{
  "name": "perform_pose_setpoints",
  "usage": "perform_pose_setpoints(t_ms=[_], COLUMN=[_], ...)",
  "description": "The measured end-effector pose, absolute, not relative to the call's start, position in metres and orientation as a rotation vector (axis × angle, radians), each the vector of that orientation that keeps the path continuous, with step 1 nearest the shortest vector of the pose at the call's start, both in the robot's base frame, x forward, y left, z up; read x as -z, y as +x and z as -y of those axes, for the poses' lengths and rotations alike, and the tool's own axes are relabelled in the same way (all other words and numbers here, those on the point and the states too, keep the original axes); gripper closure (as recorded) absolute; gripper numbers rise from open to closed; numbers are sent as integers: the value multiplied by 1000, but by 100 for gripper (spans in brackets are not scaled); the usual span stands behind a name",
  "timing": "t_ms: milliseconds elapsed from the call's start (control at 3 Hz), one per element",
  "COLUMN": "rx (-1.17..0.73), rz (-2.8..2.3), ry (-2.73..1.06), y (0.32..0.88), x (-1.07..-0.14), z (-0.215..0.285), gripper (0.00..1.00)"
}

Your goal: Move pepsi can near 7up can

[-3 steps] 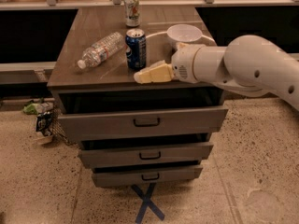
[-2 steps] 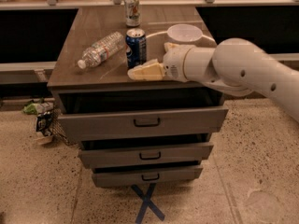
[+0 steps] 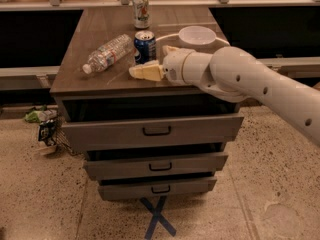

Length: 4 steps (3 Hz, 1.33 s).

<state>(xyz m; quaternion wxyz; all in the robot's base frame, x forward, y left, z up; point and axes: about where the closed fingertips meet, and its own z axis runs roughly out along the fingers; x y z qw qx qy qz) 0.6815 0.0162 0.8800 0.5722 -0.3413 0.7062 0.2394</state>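
The pepsi can (image 3: 144,46) stands upright near the middle of the wooden tabletop (image 3: 95,79). The 7up can (image 3: 141,9) stands upright at the table's back edge, well behind the pepsi can. My gripper (image 3: 157,60) reaches in from the right, just in front and to the right of the pepsi can. It is open: one cream finger (image 3: 146,72) lies in front of the can, the other (image 3: 169,49) is to the can's right. The can is not gripped.
A clear plastic bottle (image 3: 107,53) lies on its side left of the pepsi can. A white bowl (image 3: 197,35) sits at the right behind my arm. Grey drawers (image 3: 155,130) are below the top. Litter (image 3: 42,124) lies on the floor at left.
My gripper has moved left along the table's front, closer to the pepsi can. The cans, bottle and bowl have not moved.
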Motion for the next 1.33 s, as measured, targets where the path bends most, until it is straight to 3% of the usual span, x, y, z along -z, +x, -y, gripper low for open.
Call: perform_pose_setpoints(t_ms=[333,667,1333], rx=[-561,-569,-529], rz=[-1633,-1605,-1568], ry=[-776,-767,-757], y=[704,724,755], x=[-876,-876,-892], z=[-22,-31,-41], gripper=[21,30,68])
